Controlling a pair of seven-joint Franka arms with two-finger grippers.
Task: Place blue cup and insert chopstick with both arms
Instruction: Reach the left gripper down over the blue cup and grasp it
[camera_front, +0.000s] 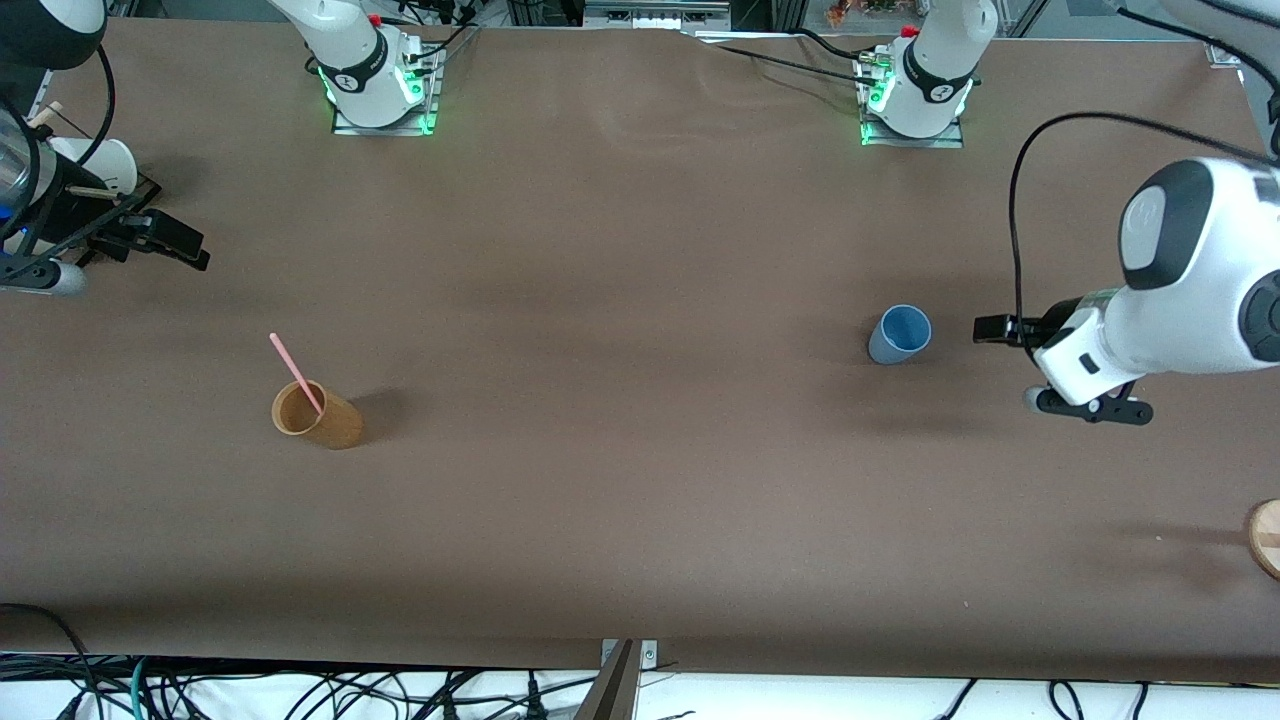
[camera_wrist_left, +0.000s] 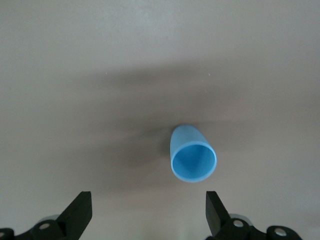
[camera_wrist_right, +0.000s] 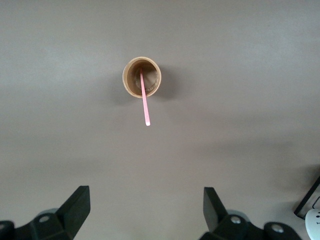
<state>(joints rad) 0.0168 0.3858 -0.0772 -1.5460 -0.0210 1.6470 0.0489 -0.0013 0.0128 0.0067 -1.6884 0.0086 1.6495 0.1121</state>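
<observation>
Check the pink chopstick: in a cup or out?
In. The chopstick stands leaning in the brown cup, its top above the rim.

One blue cup (camera_front: 899, 335), one brown cup (camera_front: 317, 415), one pink chopstick (camera_front: 296, 373), one white cup (camera_front: 105, 163), two arms (camera_front: 1180, 290).

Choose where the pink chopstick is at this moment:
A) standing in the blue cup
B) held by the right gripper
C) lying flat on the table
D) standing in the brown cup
D: the chopstick leans inside the brown cup, its upper end sticking out above the rim, while the blue cup is empty.
</observation>
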